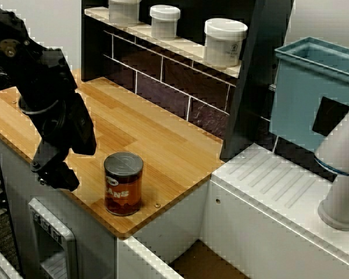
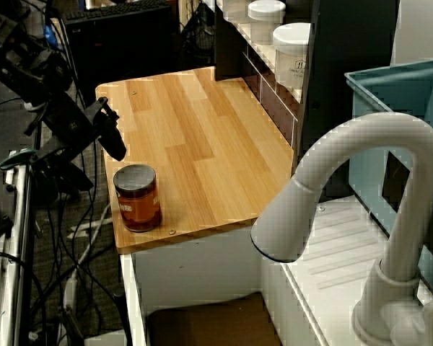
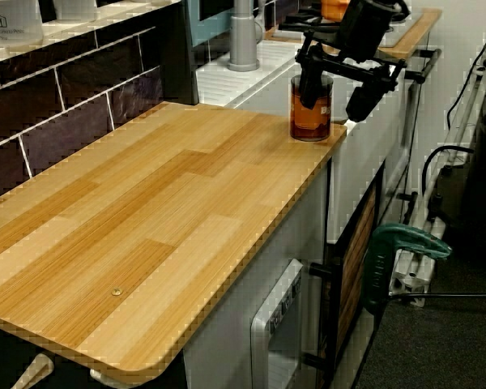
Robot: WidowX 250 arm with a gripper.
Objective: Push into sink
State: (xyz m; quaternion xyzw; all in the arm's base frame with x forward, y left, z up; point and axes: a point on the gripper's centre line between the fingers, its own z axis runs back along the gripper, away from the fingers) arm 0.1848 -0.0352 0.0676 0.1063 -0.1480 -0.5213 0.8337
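A brown can with a grey lid stands upright on the wooden counter, near its front right corner. It also shows in the side view as the can and in the end view as the can. My black gripper hangs just left of it, open, with nothing between its fingers. In the side view the gripper stays apart from the can. The sink, with white walls and a brown floor, drops away right of the counter's edge.
White jars line a shelf above the dark tiled back wall. A white ribbed draining board, a white faucet and a light blue bin lie beyond the sink. Cables hang left of the counter.
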